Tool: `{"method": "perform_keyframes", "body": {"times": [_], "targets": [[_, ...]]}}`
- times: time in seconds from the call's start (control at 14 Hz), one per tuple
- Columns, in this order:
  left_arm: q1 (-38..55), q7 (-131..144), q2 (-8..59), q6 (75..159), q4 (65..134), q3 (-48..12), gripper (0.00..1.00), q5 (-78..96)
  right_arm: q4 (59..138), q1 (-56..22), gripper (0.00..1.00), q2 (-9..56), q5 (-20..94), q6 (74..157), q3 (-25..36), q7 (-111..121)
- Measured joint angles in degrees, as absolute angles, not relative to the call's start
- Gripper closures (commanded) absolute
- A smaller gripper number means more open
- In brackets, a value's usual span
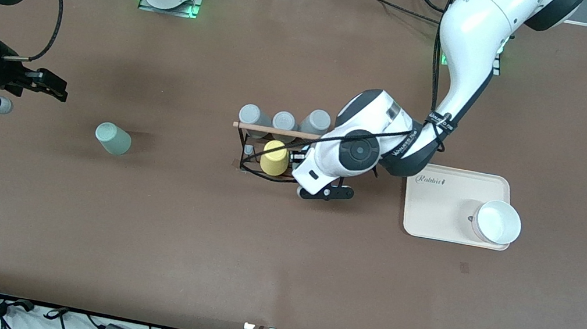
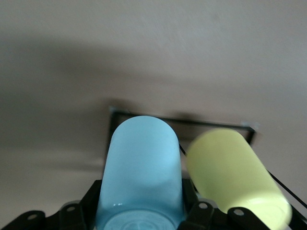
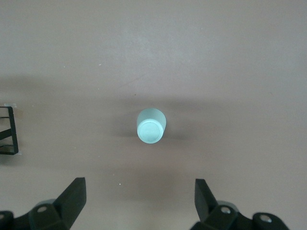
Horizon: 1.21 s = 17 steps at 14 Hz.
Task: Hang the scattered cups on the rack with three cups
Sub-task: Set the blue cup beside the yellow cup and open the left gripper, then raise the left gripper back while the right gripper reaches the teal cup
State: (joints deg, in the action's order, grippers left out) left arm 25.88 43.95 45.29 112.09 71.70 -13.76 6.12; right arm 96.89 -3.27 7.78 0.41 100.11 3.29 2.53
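My left gripper (image 2: 141, 207) is shut on the light blue cup (image 2: 141, 172) and holds it at the black wire rack (image 1: 257, 150), beside the yellow cup (image 1: 274, 157) that hangs there. In the front view the left hand (image 1: 321, 177) hides the blue cup. The rack's wooden rod (image 1: 275, 130) is at its top, with three grey cups (image 1: 284, 122) along it. The mint-green cup (image 1: 113, 138) lies on the table toward the right arm's end. My right gripper (image 3: 139, 201) is open and empty above the table, with the mint-green cup (image 3: 151, 125) ahead of it.
A beige tray (image 1: 439, 211) lies toward the left arm's end of the table, with a wide white bowl (image 1: 496, 222) on it. The yellow cup (image 2: 235, 177) is close beside the blue cup. A corner of the rack (image 3: 9, 129) shows in the right wrist view.
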Motion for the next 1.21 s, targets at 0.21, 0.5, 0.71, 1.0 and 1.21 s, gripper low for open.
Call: {"method": "perform_keyframes", "body": {"times": [0.21, 0.5, 0.71, 1.0, 1.21], "targets": [[24.1, 44.7, 42.6, 111.4, 69.4, -13.2, 0.00, -2.9, 96.9, -3.0, 0.00, 8.5, 0.4, 100.3, 3.6, 2.5], [15.8, 43.1, 33.0, 104.1, 68.4, -12.8, 0.00, -9.2, 96.9, -3.3, 0.00, 9.5, 0.4, 100.3, 3.6, 2.5], [7.4, 36.7, 27.6, 102.0, 68.6, -12.9, 0.00, -9.5, 97.6, -3.3, 0.00, 9.7, 0.4, 100.4, 3.6, 2.5], [2.5, 26.5, 22.6, 93.8, 68.8, -13.1, 0.00, -9.4, 103.5, -3.3, 0.00, 11.1, 0.4, 109.4, 3.6, 1.2], [-0.1, 22.7, 20.5, 92.6, 70.1, -13.6, 0.00, -8.0, 108.7, -3.7, 0.00, 13.8, -0.9, 119.3, 3.6, 0.6]]}}
